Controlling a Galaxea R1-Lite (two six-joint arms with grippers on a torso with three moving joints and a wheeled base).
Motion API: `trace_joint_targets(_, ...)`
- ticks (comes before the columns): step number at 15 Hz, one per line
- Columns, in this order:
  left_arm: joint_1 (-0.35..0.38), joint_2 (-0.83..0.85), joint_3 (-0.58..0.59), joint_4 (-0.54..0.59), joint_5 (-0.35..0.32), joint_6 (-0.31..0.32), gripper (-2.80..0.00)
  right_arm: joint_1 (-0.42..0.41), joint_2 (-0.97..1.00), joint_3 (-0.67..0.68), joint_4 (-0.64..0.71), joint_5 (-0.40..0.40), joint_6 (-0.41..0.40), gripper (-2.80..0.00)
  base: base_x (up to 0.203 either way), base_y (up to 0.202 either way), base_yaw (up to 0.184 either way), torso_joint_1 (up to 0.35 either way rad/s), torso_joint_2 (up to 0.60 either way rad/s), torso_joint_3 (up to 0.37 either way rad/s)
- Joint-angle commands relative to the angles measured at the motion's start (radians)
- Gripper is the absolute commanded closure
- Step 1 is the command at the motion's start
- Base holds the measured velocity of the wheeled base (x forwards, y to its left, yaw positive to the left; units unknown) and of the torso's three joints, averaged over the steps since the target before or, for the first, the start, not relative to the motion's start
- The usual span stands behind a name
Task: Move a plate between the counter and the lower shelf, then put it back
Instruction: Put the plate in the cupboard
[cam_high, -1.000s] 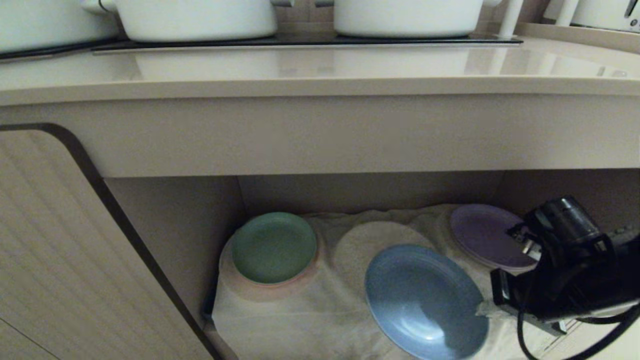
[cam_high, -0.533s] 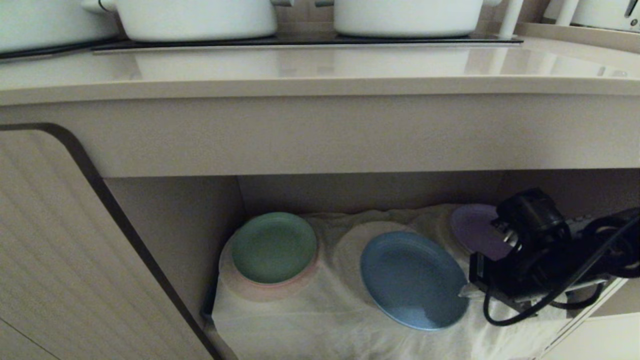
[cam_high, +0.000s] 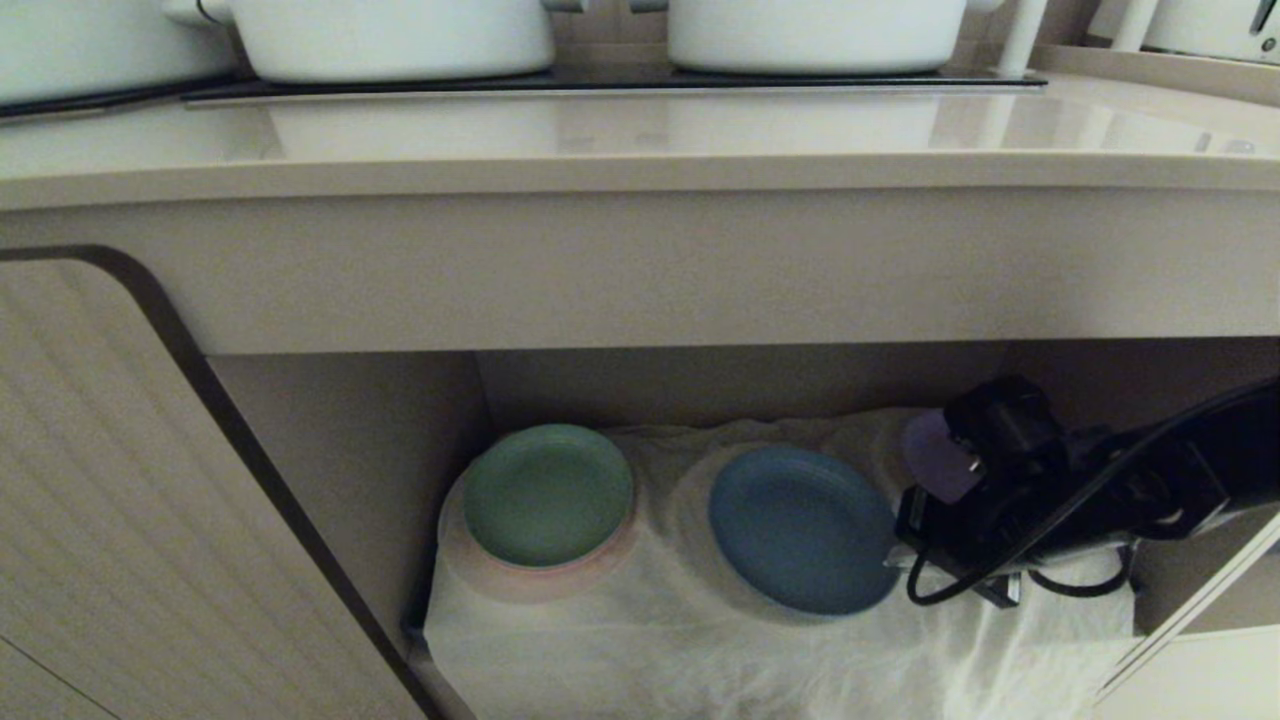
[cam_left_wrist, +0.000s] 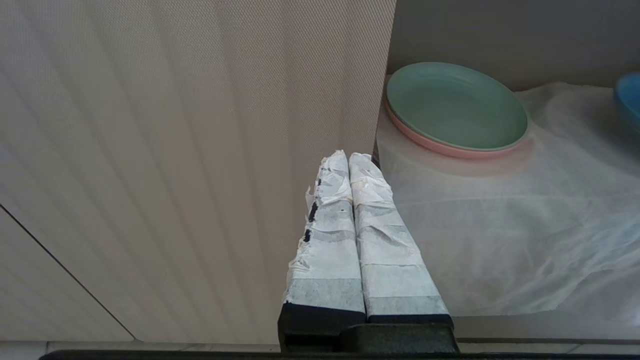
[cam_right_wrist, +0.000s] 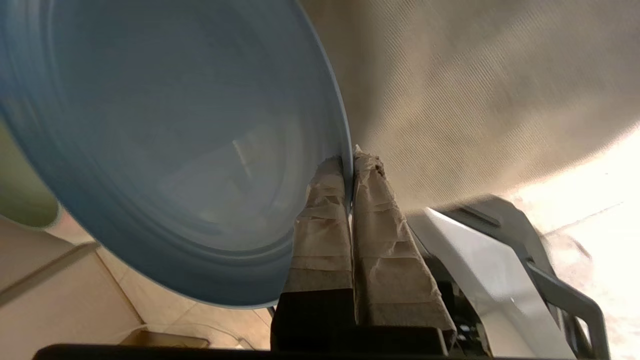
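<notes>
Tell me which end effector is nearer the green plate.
Left. The left end effector hovers some way off the green plate; the right end effector grips the blue plate farther off.

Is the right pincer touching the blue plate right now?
Touching. In the right wrist view the right pincer is shut on the blue plate, its rim sandwiched between the two taped fingers.

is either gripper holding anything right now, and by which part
Yes: the right gripper is shut on the rim of the light-blue plate, pinching its edge over the white cloth of the lower shelf. The left gripper is shut and holds nothing.
</notes>
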Motion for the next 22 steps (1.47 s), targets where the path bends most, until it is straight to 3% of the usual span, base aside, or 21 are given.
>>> trace_joint_targets(1,0.0,0.0,0.0,-0.001,0.0,-0.001,0.0,0.006,0.044,-0.043,0.005,-0.004,0.006,0.0,0.0,0.0,0.0,0.0,0.0,0.0)
trace_joint_targets(22,0.0,0.0,0.0,-0.001,0.0,-0.001,0.0,0.021,0.12,-0.107,0.03,-0.019,-0.003,0.0,0.0,0.0,0.0,0.0,0.0,0.0)
